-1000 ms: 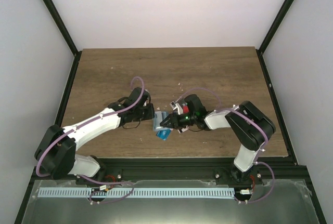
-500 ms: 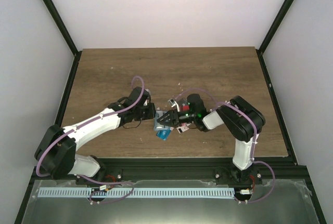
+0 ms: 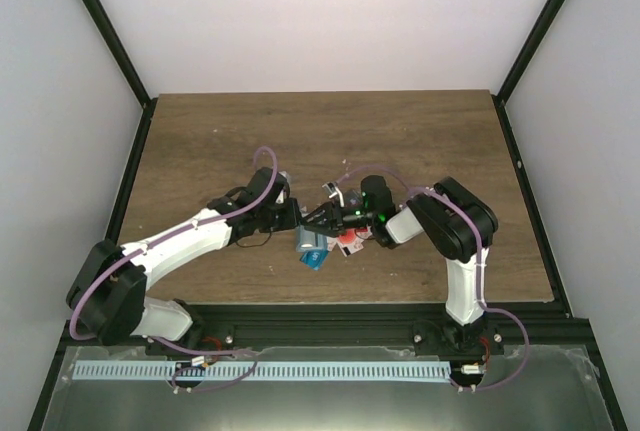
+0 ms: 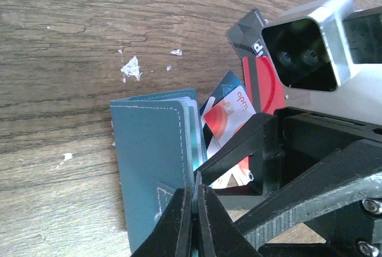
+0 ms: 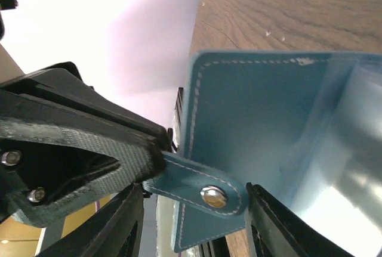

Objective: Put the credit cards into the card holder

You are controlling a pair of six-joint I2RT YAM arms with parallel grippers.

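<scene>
Between the shut jaws of my left gripper is the strap of the card holder, which I judge light and floppy, best held there. My right gripper stands half open and empty just before it. The credit cards lie beside the holder, likely stiff and slick, wanting an edge pinch.

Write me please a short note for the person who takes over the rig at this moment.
Left pincer: shut on the strap of the card holder.
Right pincer: open, straddling that strap.
Cards: loose on the table, beside the holder.
Done: holder gripped. I cannot see any card inside it.
Left: open it and slide the cards in.
</scene>
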